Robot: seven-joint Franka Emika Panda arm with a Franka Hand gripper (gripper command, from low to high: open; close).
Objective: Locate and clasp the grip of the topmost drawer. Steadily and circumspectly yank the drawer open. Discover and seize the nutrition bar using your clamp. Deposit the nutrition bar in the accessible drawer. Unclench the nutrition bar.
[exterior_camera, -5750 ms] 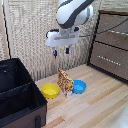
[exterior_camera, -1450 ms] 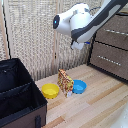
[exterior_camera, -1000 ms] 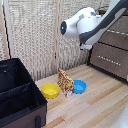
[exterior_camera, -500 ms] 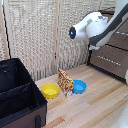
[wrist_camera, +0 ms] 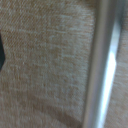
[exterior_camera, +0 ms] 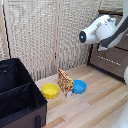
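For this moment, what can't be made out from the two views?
- Gripper: in the exterior view the arm hides it; open or shut cannot be told.
- Dresser: exterior view's right edge cuts it off, and the arm covers part, so not all of it shows.
- Wrist view: blurred; only woven texture and a pale bar appear, identity unclear.
- Snack bar: its print is too small to read.

The wooden table top [exterior_camera: 95, 107] holds a yellow bowl [exterior_camera: 50, 90], the nutrition bar [exterior_camera: 65, 82] and a blue bowl [exterior_camera: 79, 87] in a row. A black box [exterior_camera: 20, 97] sits near the yellow bowl.
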